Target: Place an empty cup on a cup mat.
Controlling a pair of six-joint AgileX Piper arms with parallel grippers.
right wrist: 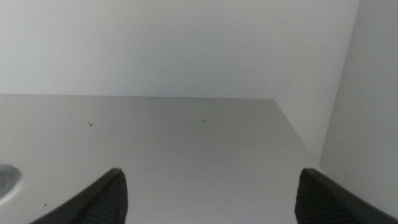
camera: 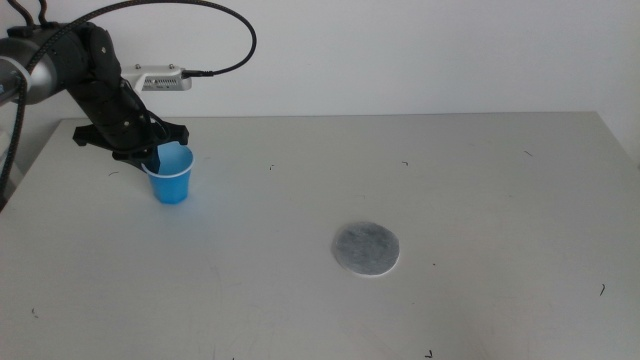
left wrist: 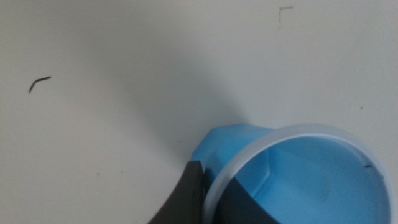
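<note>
The blue cup [camera: 172, 178] stands upright at the far left of the table [camera: 420, 180]; it looks empty. My left gripper [camera: 150, 155] reaches it from the left and is shut on its near rim. In the left wrist view one jaw sits outside the cup wall [left wrist: 236, 140] and the other inside, with the gripper [left wrist: 211, 190] pinching the pale rim. The grey round cup mat [camera: 365, 248] lies flat near the table's middle, well to the right of the cup and nearer the front. My right gripper [right wrist: 211, 205] is open and empty, out of the middle view; the mat's edge [right wrist: 6, 180] shows beside it.
A white device [camera: 160, 79] with a black cable is mounted on the left arm's wrist. The table's right edge [right wrist: 292, 134] meets a white wall. Small dark marks dot the tabletop.
</note>
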